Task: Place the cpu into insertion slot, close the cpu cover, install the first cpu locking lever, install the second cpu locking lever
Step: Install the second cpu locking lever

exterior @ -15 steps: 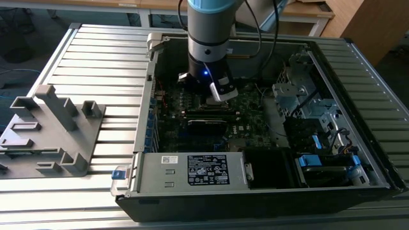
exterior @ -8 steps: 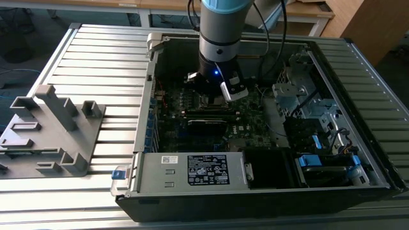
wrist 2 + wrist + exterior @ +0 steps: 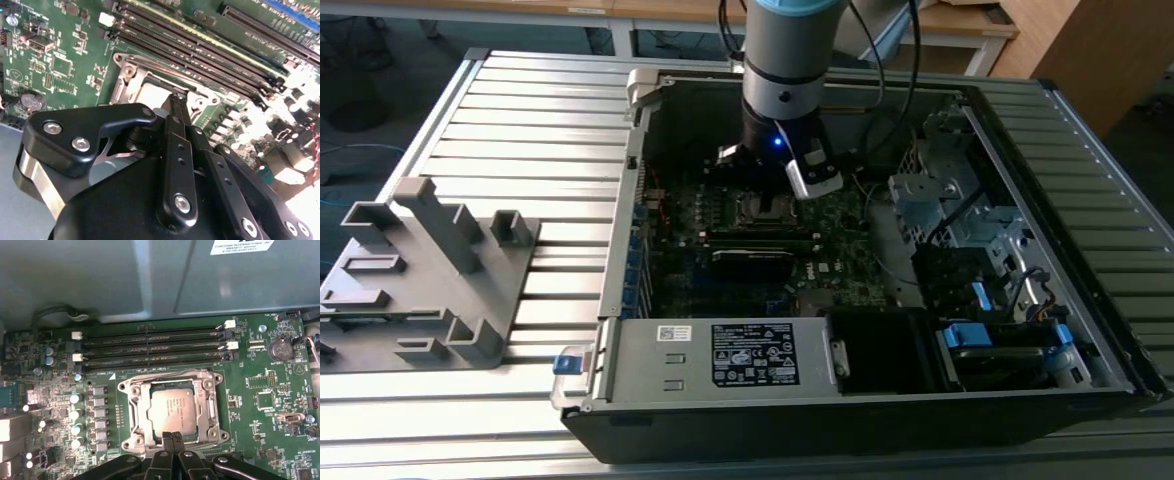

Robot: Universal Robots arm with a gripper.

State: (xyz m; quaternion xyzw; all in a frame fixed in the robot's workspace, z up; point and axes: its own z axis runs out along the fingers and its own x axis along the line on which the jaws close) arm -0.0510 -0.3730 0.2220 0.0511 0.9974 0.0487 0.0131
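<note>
The cpu lies flat in its socket on the green motherboard, its dull silvery top showing. The cpu cover, a silvery frame, lies flat around it, with the chip seen through its window. A thin wire lever runs along the socket's edge nearest the memory slots. My gripper is shut with nothing between its fingers, and its tips sit at the socket's edge next to one of the two banks of memory slots. In the second wrist view the gripper points at the socket. In the exterior view the gripper hangs over the board inside the open computer case.
Long black memory slots run beside the socket, a row of capacitors on another side, and a coin battery further off. The case's grey power supply box and drive cage hem in the board. A grey fixture stands on the exterior view's left.
</note>
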